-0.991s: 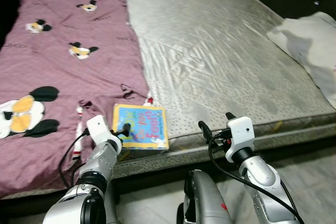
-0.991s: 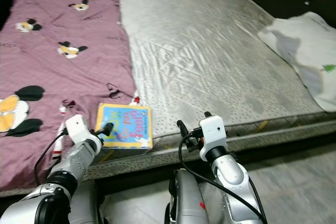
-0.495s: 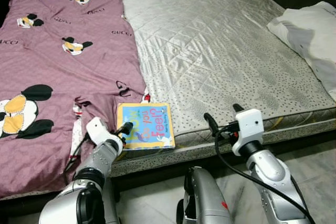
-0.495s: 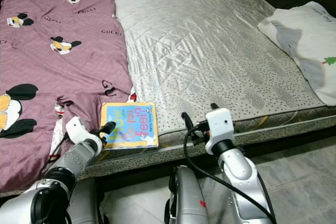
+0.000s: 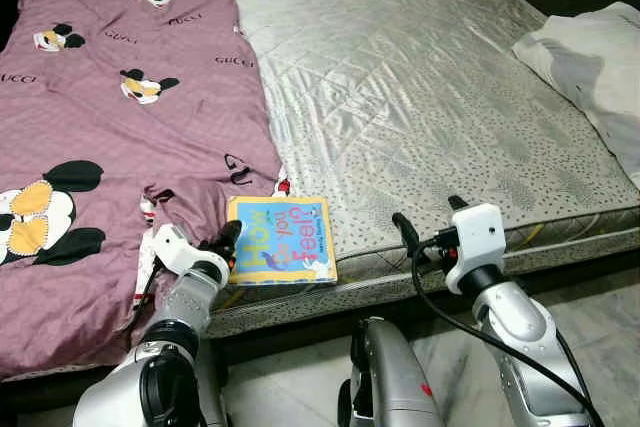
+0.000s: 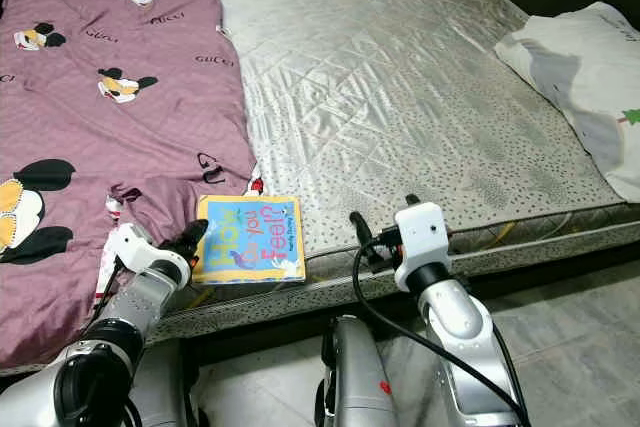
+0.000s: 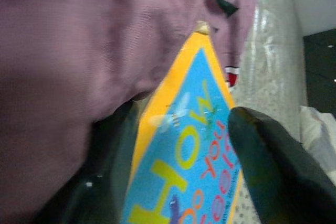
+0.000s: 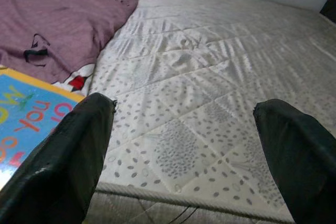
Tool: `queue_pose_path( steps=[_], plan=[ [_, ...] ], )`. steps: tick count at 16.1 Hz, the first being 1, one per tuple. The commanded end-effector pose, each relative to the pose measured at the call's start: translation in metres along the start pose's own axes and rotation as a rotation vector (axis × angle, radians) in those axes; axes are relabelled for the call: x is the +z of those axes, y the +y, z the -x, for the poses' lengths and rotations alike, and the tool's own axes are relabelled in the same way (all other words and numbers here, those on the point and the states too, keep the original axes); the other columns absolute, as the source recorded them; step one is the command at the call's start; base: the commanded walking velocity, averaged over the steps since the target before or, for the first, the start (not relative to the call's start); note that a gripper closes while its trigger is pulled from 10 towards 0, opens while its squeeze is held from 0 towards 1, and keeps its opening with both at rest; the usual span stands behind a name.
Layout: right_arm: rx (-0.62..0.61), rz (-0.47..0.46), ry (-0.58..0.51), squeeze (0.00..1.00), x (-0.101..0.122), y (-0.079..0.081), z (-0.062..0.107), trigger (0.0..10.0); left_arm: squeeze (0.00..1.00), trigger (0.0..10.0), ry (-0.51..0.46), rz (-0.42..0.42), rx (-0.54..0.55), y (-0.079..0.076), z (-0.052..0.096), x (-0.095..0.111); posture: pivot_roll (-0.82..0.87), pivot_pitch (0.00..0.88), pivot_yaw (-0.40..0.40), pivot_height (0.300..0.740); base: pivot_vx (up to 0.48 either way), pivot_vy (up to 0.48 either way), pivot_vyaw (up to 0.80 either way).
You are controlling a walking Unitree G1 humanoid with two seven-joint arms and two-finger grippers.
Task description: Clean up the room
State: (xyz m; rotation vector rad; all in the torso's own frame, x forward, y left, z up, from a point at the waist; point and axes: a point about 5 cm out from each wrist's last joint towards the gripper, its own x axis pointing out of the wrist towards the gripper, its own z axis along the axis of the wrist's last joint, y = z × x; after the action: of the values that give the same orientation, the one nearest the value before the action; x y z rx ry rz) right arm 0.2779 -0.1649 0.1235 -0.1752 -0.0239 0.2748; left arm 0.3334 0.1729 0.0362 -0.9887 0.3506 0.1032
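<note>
We face a bed whose bare quilted mattress [image 5: 420,97] carries a purple cartoon-print blanket [image 5: 110,147] on its left half and a white pillow [image 5: 595,57] at the right edge, with a children's board book [image 5: 280,253] lying flat at the near edge just beside the blanket. The left tool [image 5: 228,247] is spread, its fingers straddling the book's near left corner but not yet pinching it, while the right tool [image 5: 428,225] hovers spread over the mattress edge, well apart from the book. In our judgement the left tool should slide further along the cover before pressing together, keeping the lower finger [image 7: 113,156] clear of the blanket fold so that no cloth is caught with the book.
</note>
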Motion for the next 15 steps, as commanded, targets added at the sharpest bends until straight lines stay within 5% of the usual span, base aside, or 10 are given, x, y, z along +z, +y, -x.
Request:
queue_pose_path(
  steps=[1, 5, 8, 9, 11, 12, 15],
  plan=[
    [-0.011, 0.018, -0.005, 0.0, 0.003, -0.004, 0.0, 10.0, 0.0, 0.0, 0.016, 0.008, -0.028, -0.003, -0.001, -0.003, -0.16, 0.128, -0.069, 0.558, 0.0, 0.0, 0.0],
    [-0.013, 0.024, -0.005, 0.0, 0.002, -0.003, -0.003, 10.0, 0.0, 0.0, 0.061, 0.004, -0.061, -0.006, -0.001, -0.01, -0.15, 0.119, -0.066, 0.558, 0.0, 0.0, 0.0],
    [-0.009, 0.034, -0.011, 0.0, 0.003, -0.002, -0.003, 10.0, 0.0, 0.0, 0.029, -0.142, 0.048, 0.0, -0.001, -0.003, -0.15, 0.118, -0.058, 0.558, 0.0, 0.0, 0.0],
    [-0.014, 0.036, -0.003, 0.0, 0.001, -0.003, -0.001, 10.0, 0.0, 10.0, 0.006, -0.145, 0.112, 0.008, 0.001, 0.0, -0.15, 0.118, -0.058, 0.558, 0.0, 0.0, 0.0],
    [-0.018, 0.034, 0.003, 0.0, -0.001, -0.004, 0.0, 10.0, 0.0, 10.0, 0.001, -0.139, 0.177, 0.017, 0.004, 0.004, -0.15, 0.118, -0.058, 0.558, 0.0, 0.0, 0.0],
    [-0.009, 0.028, 0.001, 0.0, 0.0, -0.002, -0.002, 10.0, 1.0, 10.0, 0.062, -0.214, 0.208, 0.023, 0.007, 0.002, -0.14, 0.117, -0.06, 0.558, 0.0, 0.0, 0.0],
    [0.016, -0.009, -0.007, 0.0, 0.0, 0.003, -0.003, 10.0, 1.0, 10.0, 0.076, -0.301, 0.198, 0.023, 0.006, 0.004, -0.14, 0.117, -0.06, 0.538, 0.0, 0.0, 0.0]
  ],
)
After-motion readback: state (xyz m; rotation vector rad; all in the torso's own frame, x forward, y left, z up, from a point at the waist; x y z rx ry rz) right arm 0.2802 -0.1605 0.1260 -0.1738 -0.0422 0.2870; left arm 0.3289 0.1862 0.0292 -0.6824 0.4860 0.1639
